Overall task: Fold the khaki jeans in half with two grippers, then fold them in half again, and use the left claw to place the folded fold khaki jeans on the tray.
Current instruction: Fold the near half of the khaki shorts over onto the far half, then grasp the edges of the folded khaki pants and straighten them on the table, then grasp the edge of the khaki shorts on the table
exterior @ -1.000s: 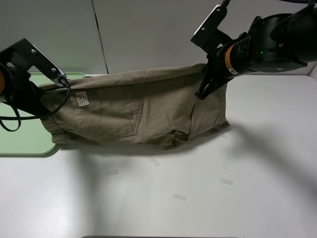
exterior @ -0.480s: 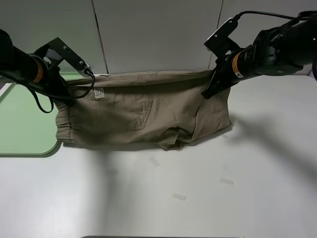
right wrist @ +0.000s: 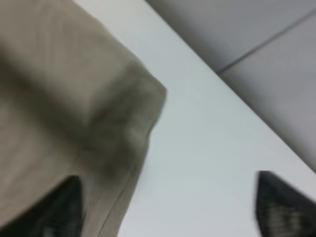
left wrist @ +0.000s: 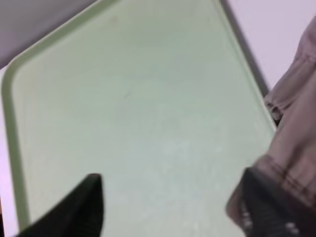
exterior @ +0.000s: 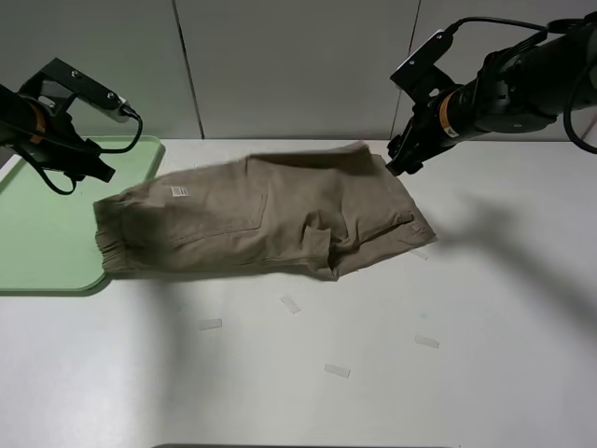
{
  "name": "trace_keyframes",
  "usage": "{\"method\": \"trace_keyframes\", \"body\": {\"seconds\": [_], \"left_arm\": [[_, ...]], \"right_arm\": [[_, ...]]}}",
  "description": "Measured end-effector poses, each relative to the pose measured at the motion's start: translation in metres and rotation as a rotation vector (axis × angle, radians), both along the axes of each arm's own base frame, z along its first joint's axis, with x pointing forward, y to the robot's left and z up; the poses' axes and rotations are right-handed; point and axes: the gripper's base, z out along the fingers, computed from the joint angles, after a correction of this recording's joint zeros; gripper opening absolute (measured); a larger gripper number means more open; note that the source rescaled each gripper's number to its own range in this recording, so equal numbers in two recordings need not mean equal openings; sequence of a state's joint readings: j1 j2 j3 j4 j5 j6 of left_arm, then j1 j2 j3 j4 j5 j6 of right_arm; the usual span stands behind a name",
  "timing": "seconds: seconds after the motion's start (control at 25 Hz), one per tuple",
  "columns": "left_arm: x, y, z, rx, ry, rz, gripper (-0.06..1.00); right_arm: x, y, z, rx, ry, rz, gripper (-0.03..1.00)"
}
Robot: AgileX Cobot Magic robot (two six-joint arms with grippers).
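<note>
- A white table (exterior: 373,392) fills most of the high view; a grey panelled wall (exterior: 280,65) is seen behind it
- The khaki jeans (exterior: 252,219) are laid flat on the table, left of the middle; the gathered waistband end is turned toward the tray and rests against or over its nearest rim; one leg corner is bunched toward the right side; they are seen blurred in both wrist views (left wrist: 296,123) (right wrist: 59,98)
- The tray (exterior: 37,215), pale green, is set at the far left of the table; its floor is seen bare in the left wrist view (left wrist: 123,98)
- The right gripper (exterior: 396,166) is held just above the far right corner of the jeans; in its wrist view (right wrist: 168,207) the fingers are spread wide, with nothing clasped between them
- The left claw (exterior: 98,168) is held over the tray, just beside the waistband end; in its wrist view (left wrist: 173,207) the fingers are parted, and only tray is seen between them
- Small pale tape strips (exterior: 337,371) are scattered on the table in front of the jeans
- A small white label (exterior: 179,191) is seen on the jeans near the waistband
</note>
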State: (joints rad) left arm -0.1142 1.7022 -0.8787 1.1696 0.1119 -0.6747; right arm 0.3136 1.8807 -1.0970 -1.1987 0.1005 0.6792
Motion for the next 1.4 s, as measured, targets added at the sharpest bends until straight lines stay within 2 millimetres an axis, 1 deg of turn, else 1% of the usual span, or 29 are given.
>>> {"method": "trace_keyframes", "body": {"seconds": [0.08,0.16,0.52,0.6,0.64,0.68,0.8,1.0,1.08,1.2,1.24,1.4], "left_arm": [[0.000,0.000,0.000,-0.003,-0.001,-0.001,0.65],[0.000,0.000,0.000,-0.003,-0.001,-0.001,0.66],[0.000,0.000,0.000,-0.007,-0.002,0.001,0.67],[-0.001,0.000,0.005,-0.017,-0.018,0.011,0.67],[-0.002,0.000,0.011,-0.026,-0.036,0.018,0.67],[-0.003,0.000,0.016,-0.033,-0.054,0.023,0.67],[-0.009,-0.001,0.042,-0.068,-0.140,0.025,0.67],[-0.025,0.001,0.086,-0.097,-0.278,0.021,0.68],[-0.034,0.001,0.103,-0.131,-0.332,0.038,0.71],[-0.052,0.003,0.129,-0.219,-0.415,0.087,0.80],[-0.057,0.004,0.135,-0.243,-0.434,0.107,0.82],[-0.085,0.003,0.162,-0.259,-0.497,0.145,0.85]], "right_arm": [[0.001,-0.001,0.001,-0.008,-0.002,-0.009,0.89],[0.001,-0.003,0.001,-0.024,0.000,-0.025,0.90],[0.000,-0.018,-0.001,-0.142,0.028,-0.148,0.90],[-0.001,-0.020,0.003,-0.148,0.021,-0.161,0.90],[-0.002,-0.020,0.006,-0.144,0.014,-0.165,0.90],[-0.003,-0.021,0.012,-0.138,-0.001,-0.167,0.90],[-0.008,-0.022,0.037,-0.112,-0.060,-0.171,0.90],[-0.022,-0.026,0.086,-0.040,-0.173,-0.188,0.90],[-0.030,-0.029,0.106,-0.002,-0.218,-0.200,0.90],[-0.048,-0.034,0.140,0.068,-0.292,-0.223,0.91],[-0.048,-0.034,0.140,0.068,-0.292,-0.223,0.91],[-0.077,-0.043,0.184,0.156,-0.397,-0.258,0.97]]}}
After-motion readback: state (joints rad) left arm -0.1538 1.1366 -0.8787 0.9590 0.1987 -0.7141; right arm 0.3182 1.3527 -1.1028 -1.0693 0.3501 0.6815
